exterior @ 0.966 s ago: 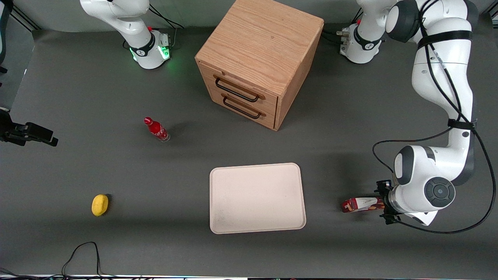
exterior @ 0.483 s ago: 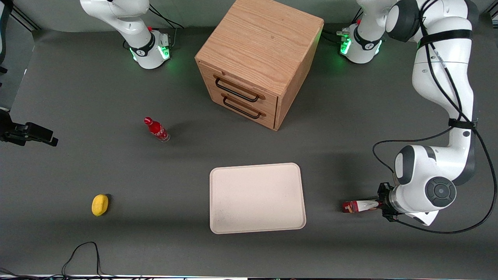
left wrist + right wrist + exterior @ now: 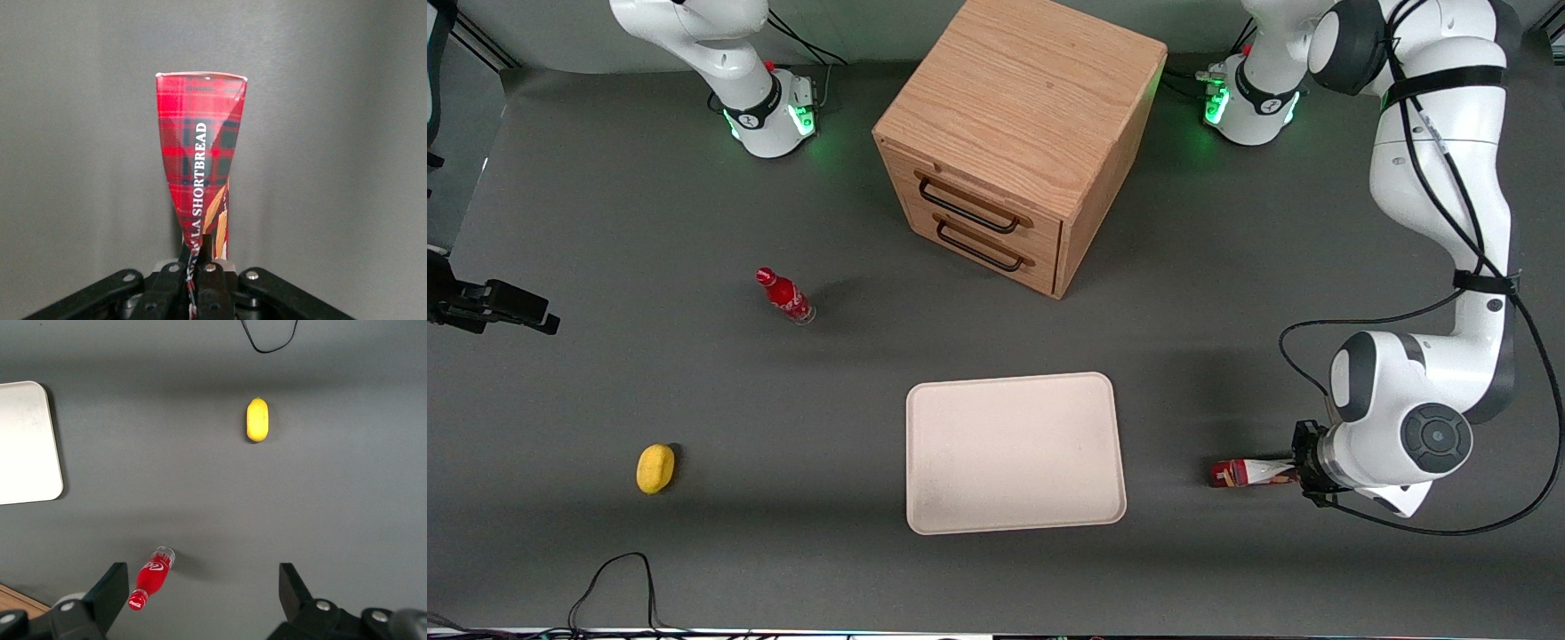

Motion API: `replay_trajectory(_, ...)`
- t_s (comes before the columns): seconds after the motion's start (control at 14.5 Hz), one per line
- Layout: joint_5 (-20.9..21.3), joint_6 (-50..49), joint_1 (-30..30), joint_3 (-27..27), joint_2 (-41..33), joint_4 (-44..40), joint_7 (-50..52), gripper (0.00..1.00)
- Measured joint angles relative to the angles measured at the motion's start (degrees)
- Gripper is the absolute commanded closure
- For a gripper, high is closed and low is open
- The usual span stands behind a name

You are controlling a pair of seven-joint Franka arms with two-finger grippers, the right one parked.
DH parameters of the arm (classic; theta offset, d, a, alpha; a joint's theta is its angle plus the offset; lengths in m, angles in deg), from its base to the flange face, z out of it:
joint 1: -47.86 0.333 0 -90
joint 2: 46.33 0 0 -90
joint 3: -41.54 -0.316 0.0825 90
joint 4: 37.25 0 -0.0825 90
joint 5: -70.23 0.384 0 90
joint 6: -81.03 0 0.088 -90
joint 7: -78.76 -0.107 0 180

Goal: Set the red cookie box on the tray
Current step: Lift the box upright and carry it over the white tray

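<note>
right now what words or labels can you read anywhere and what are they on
"LA SHORTBREAD": white letters along the side of the red cookie box, which is clamped in the hand; letters before "LA" are hidden by the hand.
White script logo on the red bottle: too small to read.
Drawer cabinet, tray, yellow object: no text visible.

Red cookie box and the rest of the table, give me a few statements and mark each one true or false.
1. The claw is shut on one end of the red cookie box. True.
2. The red cookie box lies on the tray. False: it is beside the tray, toward the working arm's end of the table.
3. The red bottle stands upright on the table. True.
4. The cabinet has one drawer pulled out. False: both drawers look shut.
5. The yellow object lies on the tray. False: it lies on the table, toward the parked arm's end.
</note>
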Motion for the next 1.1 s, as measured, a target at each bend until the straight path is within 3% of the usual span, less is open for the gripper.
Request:
replay_trajectory(0.62,0.0,-18.4,0.2,-0.3,-12.2,-12.0,0.0,1.0)
replay_trajectory(1.1,0.0,-26.2,0.0,0.5,-18.5,-12.8,-1.8,1.0)
